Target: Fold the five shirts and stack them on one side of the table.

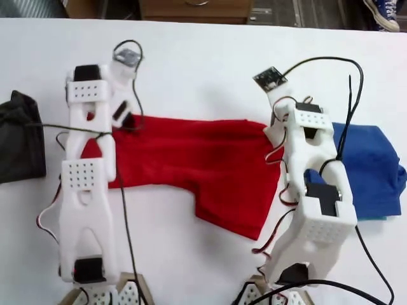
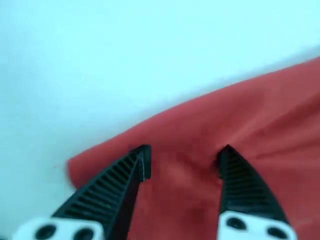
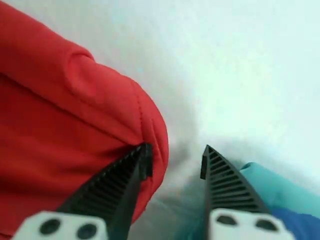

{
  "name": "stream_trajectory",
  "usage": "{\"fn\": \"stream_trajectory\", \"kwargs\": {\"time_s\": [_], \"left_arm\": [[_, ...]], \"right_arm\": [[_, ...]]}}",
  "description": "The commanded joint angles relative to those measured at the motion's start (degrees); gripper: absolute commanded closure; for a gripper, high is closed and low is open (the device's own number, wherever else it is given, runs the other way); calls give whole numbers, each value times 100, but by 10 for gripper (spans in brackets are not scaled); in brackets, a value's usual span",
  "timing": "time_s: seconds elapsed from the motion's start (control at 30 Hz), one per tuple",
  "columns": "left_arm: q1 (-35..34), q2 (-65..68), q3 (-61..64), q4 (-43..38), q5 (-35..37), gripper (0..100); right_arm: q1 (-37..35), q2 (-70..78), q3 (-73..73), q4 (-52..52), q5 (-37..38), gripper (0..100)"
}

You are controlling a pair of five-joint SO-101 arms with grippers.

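Looking out from our left gripper (image 2: 185,155), we find its fingers spread apart over the red shirt (image 2: 250,125), close to that shirt's edge, with the white table (image 2: 100,60) just past it. Our right gripper (image 3: 175,152) stands open too, one finger at the red shirt's rounded hem and the other just beside a blue shirt (image 3: 305,215), a strip of table between them. From above, we see the red shirt lying spread across the middle of the table between our two arms, the blue shirt folded by its right end, and a dark shirt (image 1: 22,136) bundled at the table's left edge, apart from the red one.
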Motion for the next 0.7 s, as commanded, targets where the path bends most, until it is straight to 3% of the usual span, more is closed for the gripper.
{"fn": "stream_trajectory", "kwargs": {"time_s": [0.0, 0.17, 0.4, 0.67], "left_arm": [[-141, -79, -892, 325, -53, 758], [-105, -18, -980, 325, -35, 758], [-132, -18, -251, 114, -35, 758], [-457, -18, 303, -484, -79, 758]], "right_arm": [[136, -743, -334, 75, -9, 829], [-215, -971, -774, 57, -26, 829], [-655, 40, -1169, 57, -35, 829], [-505, 708, -1275, 92, -35, 829]]}}
